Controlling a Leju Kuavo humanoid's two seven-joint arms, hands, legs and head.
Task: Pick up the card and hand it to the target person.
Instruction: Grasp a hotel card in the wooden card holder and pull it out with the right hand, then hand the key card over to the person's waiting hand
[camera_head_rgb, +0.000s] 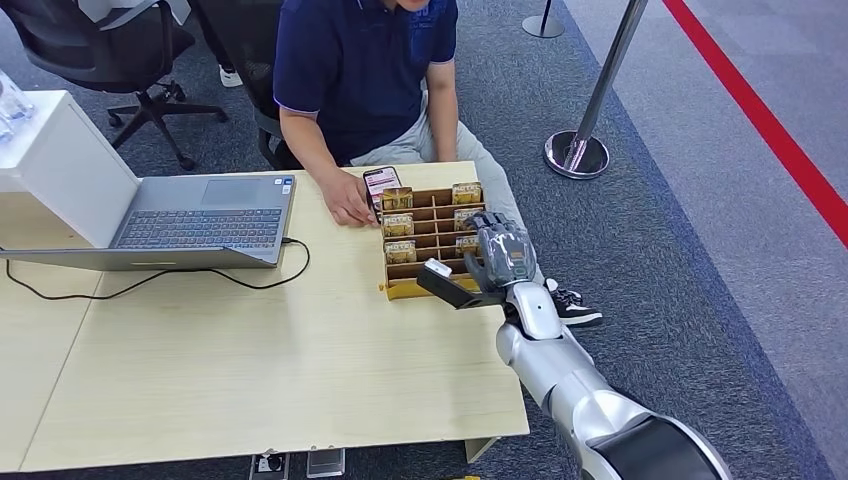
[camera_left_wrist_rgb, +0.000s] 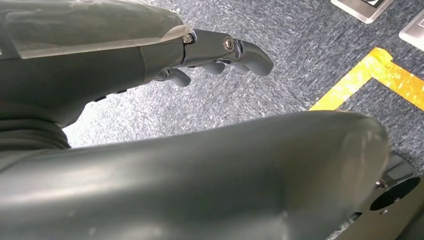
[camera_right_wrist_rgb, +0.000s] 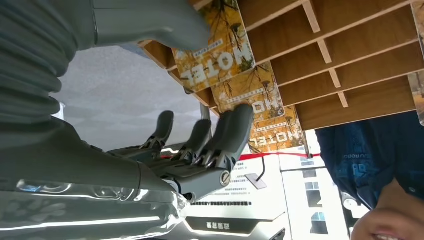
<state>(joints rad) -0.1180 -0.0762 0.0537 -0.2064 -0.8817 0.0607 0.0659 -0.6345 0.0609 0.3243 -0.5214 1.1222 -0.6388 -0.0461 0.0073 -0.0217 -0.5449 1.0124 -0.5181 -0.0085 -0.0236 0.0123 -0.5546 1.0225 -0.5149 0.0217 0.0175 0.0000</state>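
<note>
Right wrist view: card (camera_right_wrist_rgb: 221, 44) thumb-hidden

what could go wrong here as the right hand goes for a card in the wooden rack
The cards stand close together in the rack, so the right hand might pull out two or knock the light rack. The person's hand and phone lie right beside the rack, so a sideways nudge could hit them.

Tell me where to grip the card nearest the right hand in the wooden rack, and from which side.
Pinch the card's exposed top edge, where it stands clear of the wooden rack's slot. Come from the rack's right side, where the right hand is, thumb on one face and fingers on the other, then probably lift straight out.
</note>
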